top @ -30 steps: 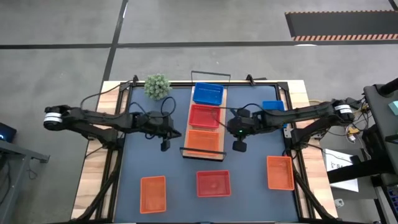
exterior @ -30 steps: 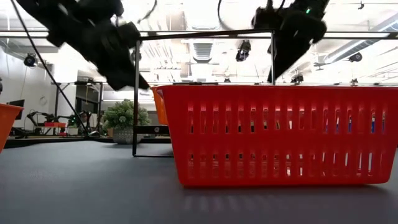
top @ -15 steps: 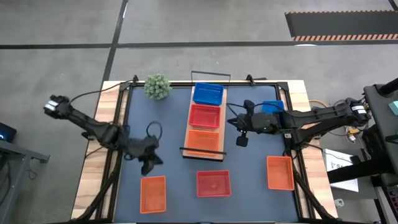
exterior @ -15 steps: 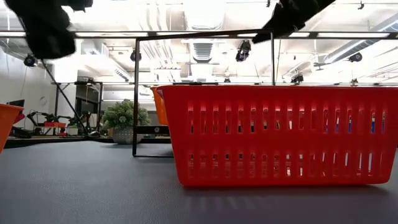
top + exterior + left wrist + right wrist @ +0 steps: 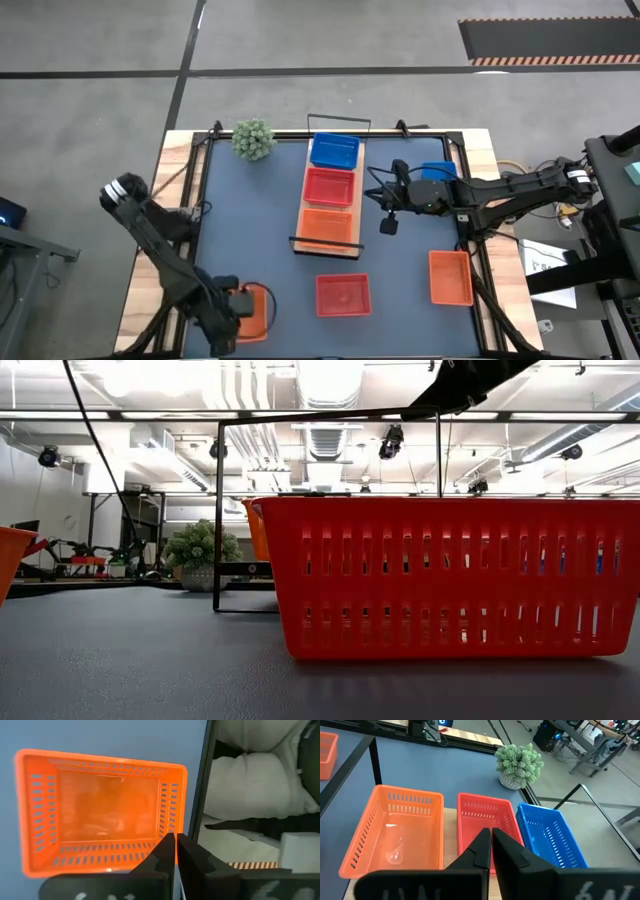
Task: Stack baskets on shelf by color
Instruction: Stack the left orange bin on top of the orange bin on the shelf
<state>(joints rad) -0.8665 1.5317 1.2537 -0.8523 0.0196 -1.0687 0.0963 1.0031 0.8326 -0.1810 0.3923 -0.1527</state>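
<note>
On the light-wood shelf [image 5: 360, 190] a blue basket [image 5: 335, 150], a red basket [image 5: 328, 187] and an orange basket [image 5: 327, 228] sit in a row. Loose on the mat lie an orange basket [image 5: 253, 310] near left, a red basket [image 5: 343, 294], an orange basket [image 5: 450, 277] and a blue basket [image 5: 440, 170]. My left gripper [image 5: 232, 312] is shut and hangs over the near-left orange basket [image 5: 95, 815], by its corner [image 5: 175, 770]. My right gripper [image 5: 390, 226] is shut, just right of the shelf, looking over the three shelved baskets [image 5: 485, 815].
A fuzzy green plant ball [image 5: 254, 138] stands at the mat's far-left corner. Black wire rails [image 5: 220, 510] close the shelf's ends. The blue basket lies under my right arm. The table's black frame bar [image 5: 202, 795] runs close beside the near-left orange basket.
My left arm has swung from beside the shelf's left side toward the table's near-left corner and now hangs over the orange basket there. My right gripper has risen a little beside the shelf. No basket has moved.
</note>
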